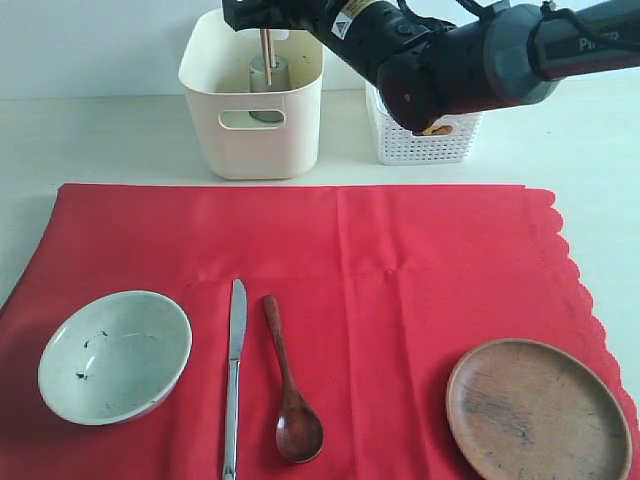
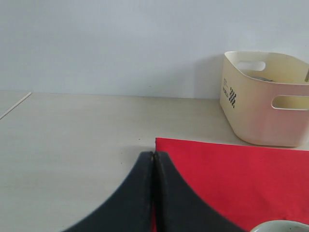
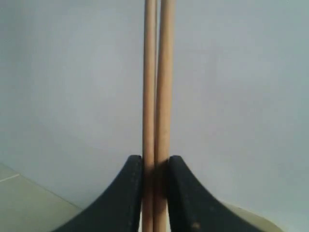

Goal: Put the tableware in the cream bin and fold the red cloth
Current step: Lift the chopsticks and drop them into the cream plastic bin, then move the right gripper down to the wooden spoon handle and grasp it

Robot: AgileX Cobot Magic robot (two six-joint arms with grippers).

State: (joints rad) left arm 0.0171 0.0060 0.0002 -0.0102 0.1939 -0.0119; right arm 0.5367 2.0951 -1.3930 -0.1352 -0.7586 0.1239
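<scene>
The red cloth (image 1: 400,260) lies flat, carrying the speckled bowl (image 1: 115,355), the silver knife (image 1: 235,370), the dark wooden spoon (image 1: 285,385) and the brown wooden plate (image 1: 540,410). Behind it stands the cream bin (image 1: 250,100) with the steel cup (image 1: 268,72) inside. My right gripper (image 1: 266,22) hovers over the bin, shut on the wooden chopsticks (image 3: 157,77), whose lower end (image 1: 266,55) hangs into the bin. My left gripper (image 2: 153,155) is shut and empty, high above the table, short of the red cloth's (image 2: 241,174) far left corner, with the cream bin (image 2: 263,106) beyond.
A white lattice basket (image 1: 425,140) with something orange in it stands to the right of the cream bin, partly hidden by my right arm (image 1: 470,60). A pale tabletop (image 1: 100,140) surrounds the cloth. The bowl's rim (image 2: 282,226) shows in the left wrist view.
</scene>
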